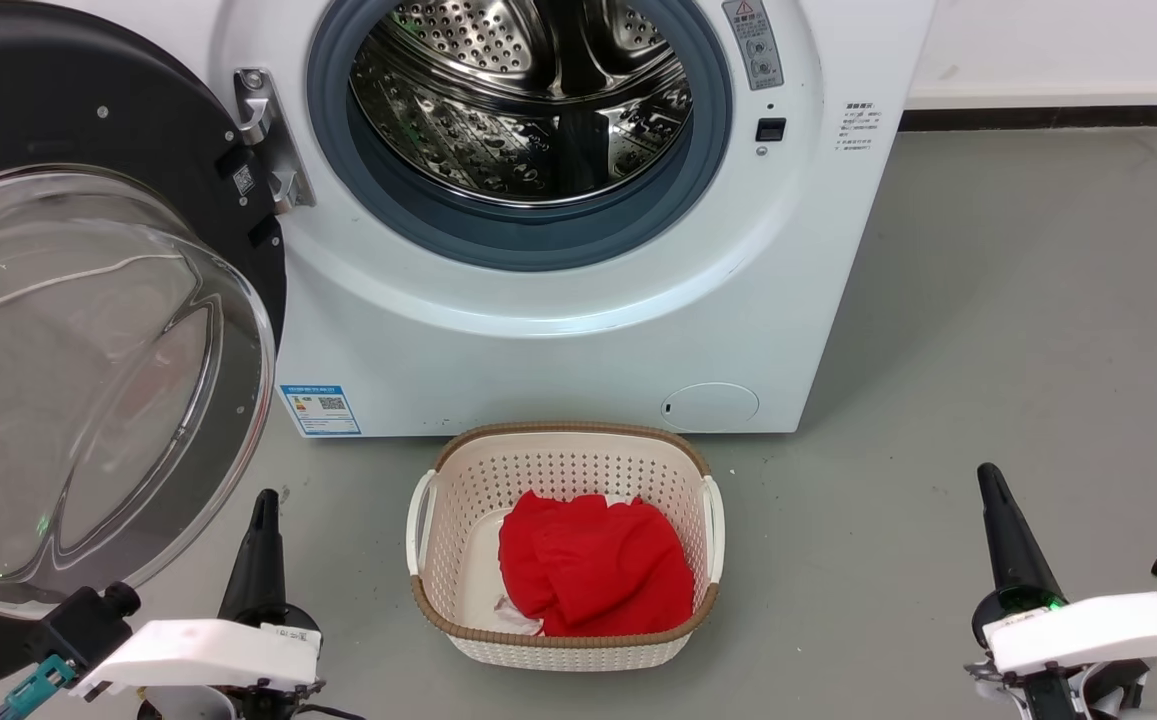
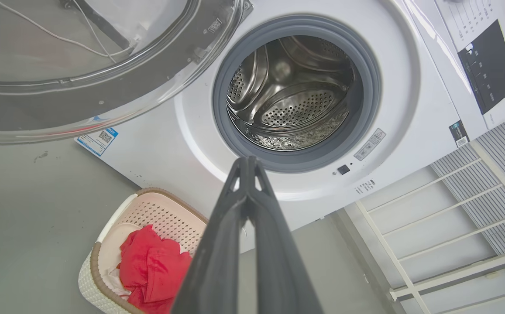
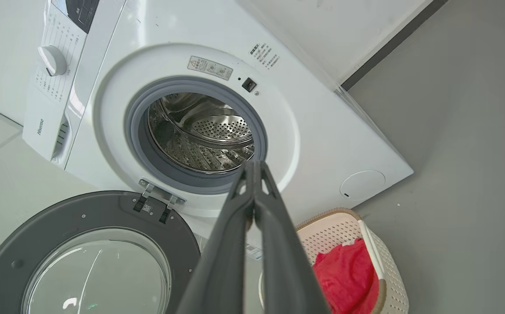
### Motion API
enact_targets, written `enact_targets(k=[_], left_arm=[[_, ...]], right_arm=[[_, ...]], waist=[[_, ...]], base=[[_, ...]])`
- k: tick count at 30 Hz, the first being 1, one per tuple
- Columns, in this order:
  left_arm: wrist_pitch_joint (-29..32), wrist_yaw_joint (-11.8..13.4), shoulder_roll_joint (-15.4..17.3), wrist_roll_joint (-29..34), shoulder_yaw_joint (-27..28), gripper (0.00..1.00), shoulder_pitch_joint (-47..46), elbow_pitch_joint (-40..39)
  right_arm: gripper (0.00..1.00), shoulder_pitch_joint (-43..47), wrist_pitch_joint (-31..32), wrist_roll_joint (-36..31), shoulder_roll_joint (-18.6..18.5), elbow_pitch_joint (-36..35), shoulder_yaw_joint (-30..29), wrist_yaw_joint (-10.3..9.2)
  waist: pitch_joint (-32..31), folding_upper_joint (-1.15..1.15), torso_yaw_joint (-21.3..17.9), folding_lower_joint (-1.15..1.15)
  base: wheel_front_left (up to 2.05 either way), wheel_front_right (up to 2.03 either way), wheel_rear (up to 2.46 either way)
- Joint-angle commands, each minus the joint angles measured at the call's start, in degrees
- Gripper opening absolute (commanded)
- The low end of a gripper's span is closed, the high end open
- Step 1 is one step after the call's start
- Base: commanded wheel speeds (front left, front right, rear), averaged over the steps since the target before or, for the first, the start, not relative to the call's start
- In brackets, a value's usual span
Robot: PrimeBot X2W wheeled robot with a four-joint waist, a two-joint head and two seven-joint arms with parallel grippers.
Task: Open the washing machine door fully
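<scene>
Nearest, both claws are pressed together, empty: left gripper (image 1: 265, 497) just beside the door (image 1: 98, 350), which hangs wide open; right gripper (image 1: 988, 470) well apart. Beyond the basket (image 1: 568, 431) stands the washer (image 1: 538, 340). A careless left lift could knock the door back.

The drum mouth (image 1: 523, 110) is left unblocked. The door (image 1: 88, 110) is swung out to the left, its glass bowl (image 1: 88, 400) bulging over the floor (image 1: 988, 350) just beside the left gripper (image 1: 265, 500). Centre floor in front of the machine (image 1: 538, 340) is taken up by a basket (image 1: 568, 470) w/ red cloth (image 1: 588, 570). Bare floor is seen btwn basket and right gripper (image 1: 986, 475), also right of the machine
</scene>
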Motion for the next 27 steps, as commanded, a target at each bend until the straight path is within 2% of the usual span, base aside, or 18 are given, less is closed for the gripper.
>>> enact_targets(k=[1,27], left_arm=[[0.4,-0.4,0.2,-2.2,0.1,0.0,-1.4,-0.1],[4.5,-0.6,0.2,-18.7,0.6,0.0,-3.1,2.5]], right_arm=[[0.0,-1.5,0.4,2.2,-0.4,-0.1,-0.3,0.0],[0.0,-2.9,3.8,18.0,-0.5,2.3,-1.7,0.0]], waist=[[0.0,0.0,0.0,0.0],[-0.4,0.0,0.1,0.0]], base=[[0.0,0.0,0.0],[0.0,0.0,0.0]])
